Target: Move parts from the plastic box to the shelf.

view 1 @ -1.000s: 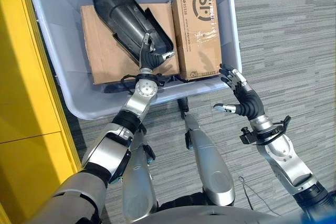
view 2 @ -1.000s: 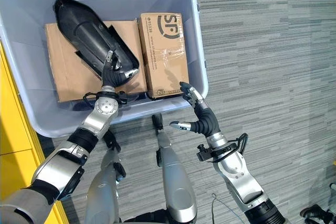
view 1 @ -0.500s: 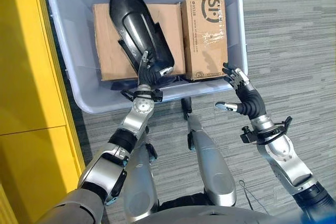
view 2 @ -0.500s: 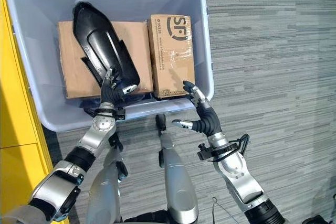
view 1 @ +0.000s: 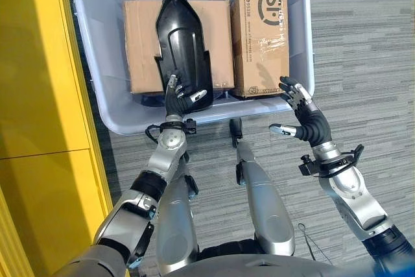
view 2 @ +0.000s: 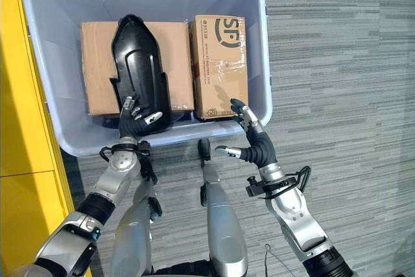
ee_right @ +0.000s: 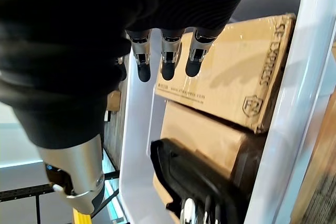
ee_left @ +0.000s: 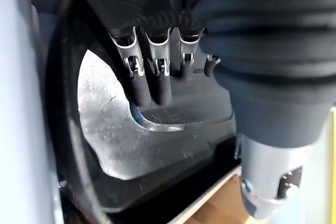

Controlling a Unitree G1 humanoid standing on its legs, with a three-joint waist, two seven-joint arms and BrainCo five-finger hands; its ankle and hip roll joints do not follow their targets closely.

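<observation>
Grey carpet floor across the scene, yellow cabinet along the 9 o'clock edge. Pale plastic box at 12 o'clock, open top. Inside it: wide plain carton lying flat at 10 o'clock of the box, narrower printed carton just beside it at 2 o'clock, the two touching. Printed carton carries black lettering, a round logo mark and clear tape; wording not transcribed. Long black moulded part lying on top of the wide carton, nose toward 12 o'clock, tail over the box's near wall at 6 o'clock. Left hand at the tail end of that part, fingers open against its inner surface and thumb on the edge, not grasping it. Right hand outside the box at 4 o'clock, just beside the near corner, fingers spread and relaxed, thumb out toward 9 o'clock, holding nothing.
</observation>
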